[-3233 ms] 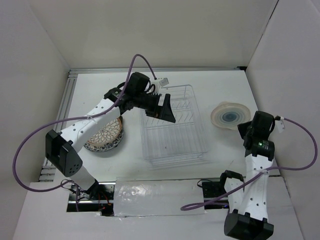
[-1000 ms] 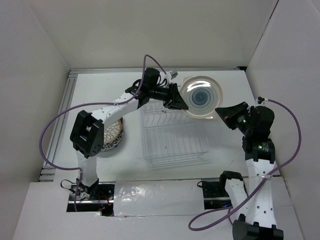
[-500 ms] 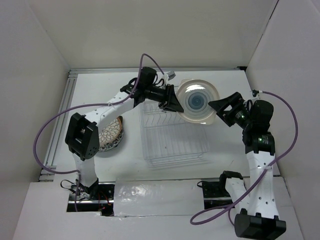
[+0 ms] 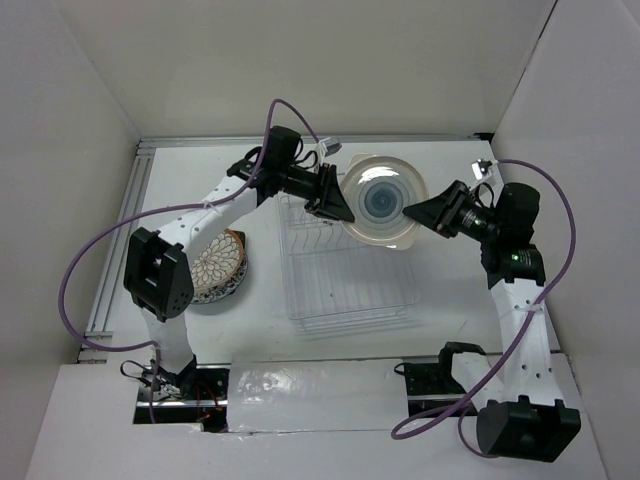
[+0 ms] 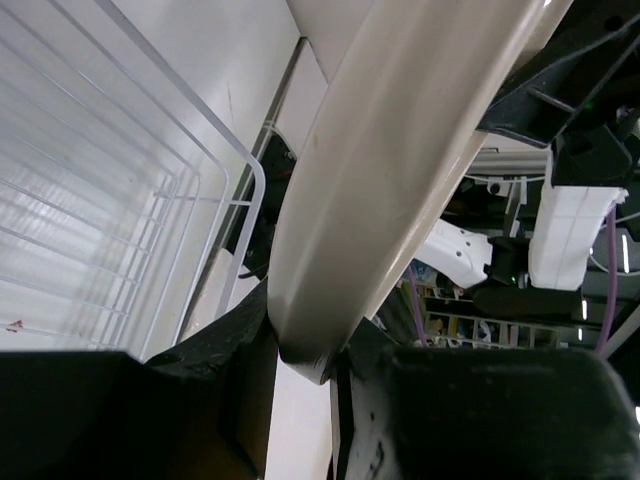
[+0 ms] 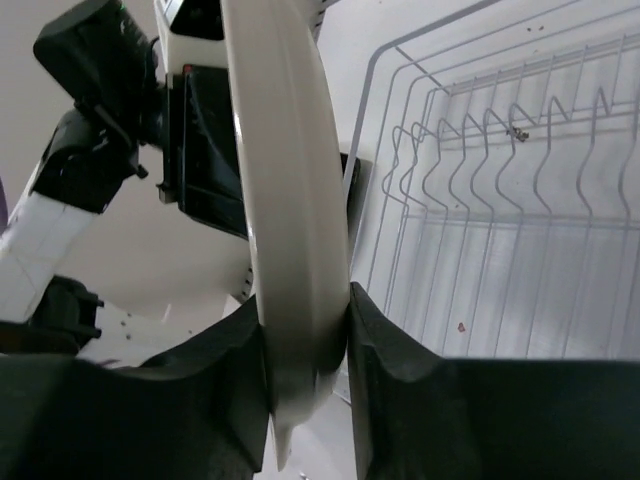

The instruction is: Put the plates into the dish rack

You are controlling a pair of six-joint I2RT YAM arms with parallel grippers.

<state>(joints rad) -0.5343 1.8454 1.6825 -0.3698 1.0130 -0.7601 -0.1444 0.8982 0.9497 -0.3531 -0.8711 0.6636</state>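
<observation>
A cream plate with blue-grey rings point(image 4: 381, 201) hangs roughly level over the far end of the dish rack point(image 4: 292, 292). My left gripper point(image 4: 337, 208) is shut on its left rim and my right gripper point(image 4: 414, 212) is shut on its right rim. The left wrist view has the plate's rim point(image 5: 400, 150) wedged between the left gripper's point(image 5: 305, 345) black fingers, with rack wires point(image 5: 120, 200) to the left. In the right wrist view the rim point(image 6: 285, 180) sits pinched in the right gripper point(image 6: 305, 330), beside the rack's prongs point(image 6: 500, 160). A brown-rimmed plate with white petals point(image 4: 217, 268) lies flat left of the rack.
The left arm's links point(image 4: 190, 225) pass over the brown-rimmed plate. White walls enclose the table on three sides. A metal rail point(image 4: 120, 250) runs along the left edge, and purple cables loop off both arms.
The cream plate has moved left, more over the rack's far end, both arms moving with it. My right gripper's jaws stood apart half a second ago and now close on the rim.
</observation>
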